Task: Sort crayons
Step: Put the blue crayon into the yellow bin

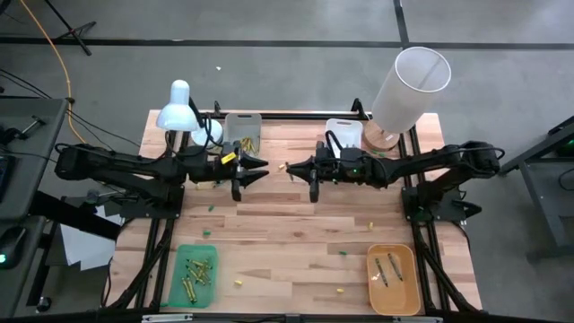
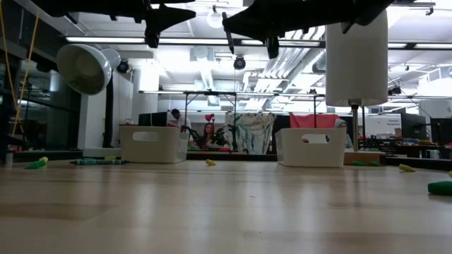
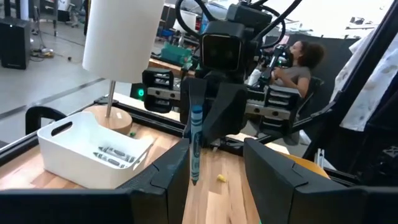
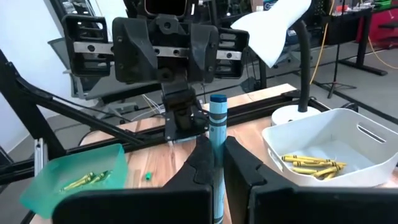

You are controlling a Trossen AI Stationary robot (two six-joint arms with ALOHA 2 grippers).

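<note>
Both arms hover high over the middle of the table, pointing level at each other. My right gripper [image 1: 292, 168] [image 4: 216, 142] is shut on a blue crayon [image 3: 196, 134] that stands upright. My left gripper [image 1: 261, 167] [image 3: 216, 149] is open a short way in front of that crayon, touching nothing. More crayons lie sorted: yellow ones in a white bin [image 4: 323, 158], dark ones in another white bin [image 3: 93, 149], yellow-green ones in a green tray [image 1: 195, 274], grey ones in an orange tray [image 1: 393, 278]. My right gripper pinches the blue crayon's paper-wrapped shaft [image 4: 217, 127] between its two fingers. The fingers come level from the table's right side and lie across the crayon. The crayon is upright, its flat end [image 4: 217, 99] up and its pointed tip [image 3: 194, 179] hanging below, far clear of the table.
A white desk lamp [image 1: 184, 108] stands at the far left and a tall white cylinder lamp [image 1: 408, 85] at the far right. A few loose crayons and bits [image 1: 239, 282] [image 1: 341, 254] lie scattered on the wood. A person [image 3: 298, 62] sits beyond the table.
</note>
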